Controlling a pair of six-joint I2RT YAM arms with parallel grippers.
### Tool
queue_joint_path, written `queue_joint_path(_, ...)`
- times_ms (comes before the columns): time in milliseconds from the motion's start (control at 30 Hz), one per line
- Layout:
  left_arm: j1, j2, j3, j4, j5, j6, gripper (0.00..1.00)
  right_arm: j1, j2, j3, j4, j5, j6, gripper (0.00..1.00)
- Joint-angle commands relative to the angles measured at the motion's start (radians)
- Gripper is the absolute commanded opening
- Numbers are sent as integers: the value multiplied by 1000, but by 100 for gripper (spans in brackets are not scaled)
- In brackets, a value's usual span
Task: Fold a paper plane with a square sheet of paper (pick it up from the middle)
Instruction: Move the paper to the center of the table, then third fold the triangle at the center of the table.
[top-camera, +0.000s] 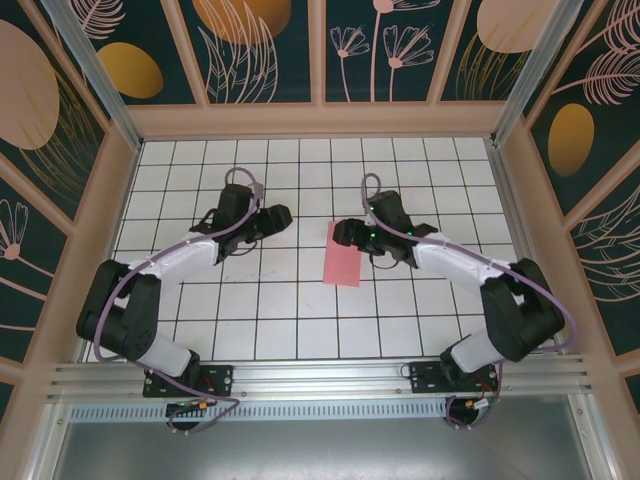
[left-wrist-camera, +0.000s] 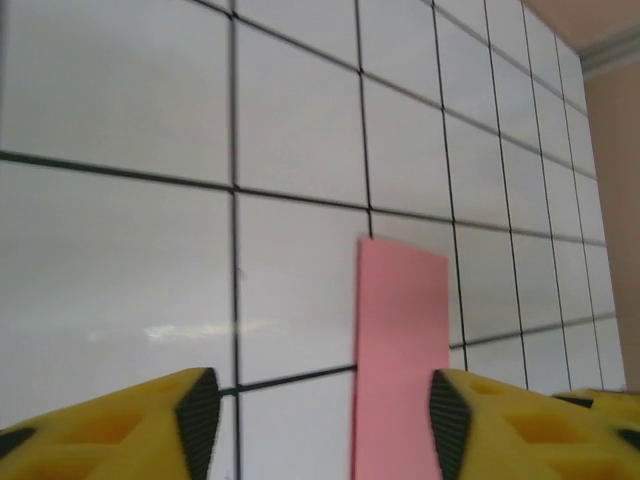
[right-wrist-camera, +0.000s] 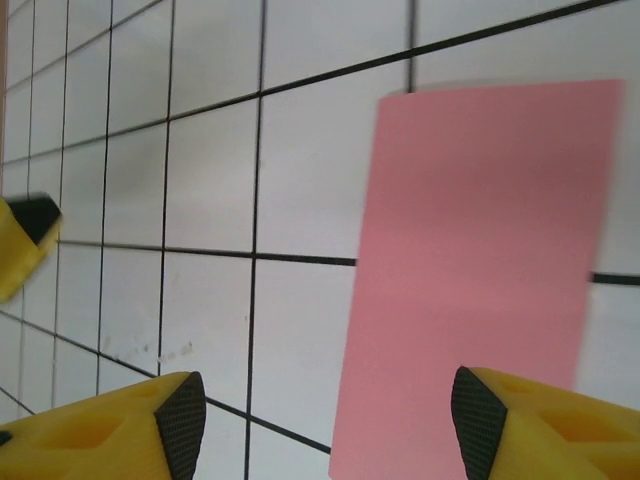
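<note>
1. Pink sheet of paper (top-camera: 343, 254) lies flat near the middle of the white gridded table (top-camera: 250, 310), showing as a narrow rectangle between the two arms.
2. The right gripper (top-camera: 341, 233) hangs at the sheet's far end, its yellow fingers (right-wrist-camera: 530, 430) spread wide and holding nothing. In the right wrist view the paper lies ahead, towards the right-hand finger.
3. The left gripper (top-camera: 281, 218) sits to the left of the paper and apart from it. Its claw is likewise spread and empty, with the sheet visible ahead between its black pads (left-wrist-camera: 197, 415).
</note>
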Motion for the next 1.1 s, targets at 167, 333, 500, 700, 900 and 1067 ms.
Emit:
queue_joint_path(167, -139, 210, 107, 144, 142, -87, 32, -79, -102, -193, 30, -30, 210, 68)
queue_joint_path(333, -176, 338, 199, 135, 192, -131, 23, -81, -102, -228, 93, -97, 222, 67)
queue_joint_path(500, -186, 396, 225, 134, 204, -137, 21, -82, -96, -248, 116, -126, 245, 65)
queue_joint_path(700, -190, 444, 253, 80, 205, -101, 19, -73, -71, -250, 109, -146, 247, 63)
queue_joint_path(900, -189, 477, 257, 17, 143, -89, 18, -50, -29, -224, 68, -135, 242, 62)
queue_joint_path(1067, -189, 497, 250, 14, 122, -97, 17, -36, 2, -200, 40, -140, 231, 61)
